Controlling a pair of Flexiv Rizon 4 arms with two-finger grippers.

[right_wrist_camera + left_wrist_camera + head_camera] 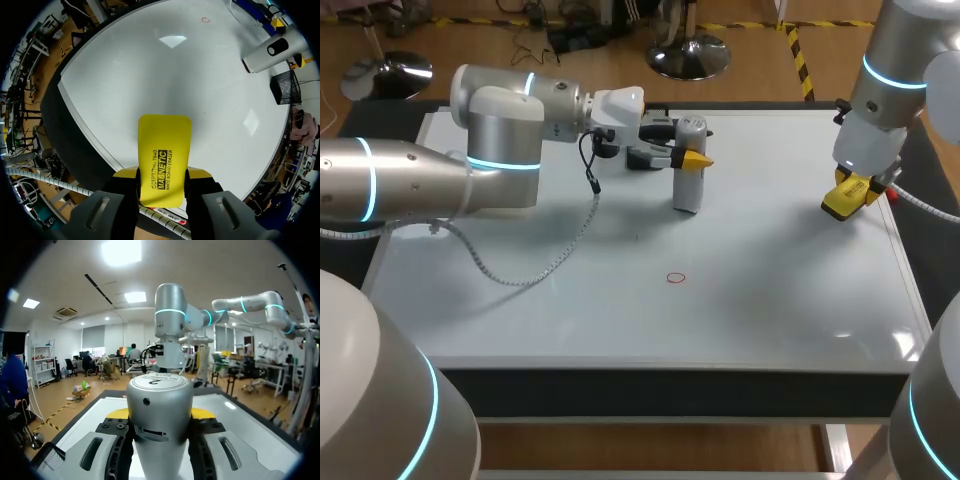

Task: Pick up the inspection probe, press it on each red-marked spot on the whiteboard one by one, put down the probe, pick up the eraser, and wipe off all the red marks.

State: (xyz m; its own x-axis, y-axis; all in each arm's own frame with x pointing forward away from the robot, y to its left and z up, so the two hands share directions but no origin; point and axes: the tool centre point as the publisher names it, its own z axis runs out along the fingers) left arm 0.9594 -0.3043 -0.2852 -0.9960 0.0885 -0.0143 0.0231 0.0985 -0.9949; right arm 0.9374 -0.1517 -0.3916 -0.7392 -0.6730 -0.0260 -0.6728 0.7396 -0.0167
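Nearest on the whiteboard (770, 290) lies one small red mark (676, 278), a ring well apart from both arms. Farther back the inspection probe (688, 180) stands upright, long axis vertical, lower end at the board. The left gripper (692, 160) is clamped on its sides. The head view shows only one yellow tip there. The left wrist view shows both fingers (202, 413) against the grey body and its round cap facing up. At the board's right edge the right gripper (855, 185) grips the yellow eraser (840, 203) by one end. Its long axis runs out along the fingers and points down at the board. The right wrist view shows its printed face.
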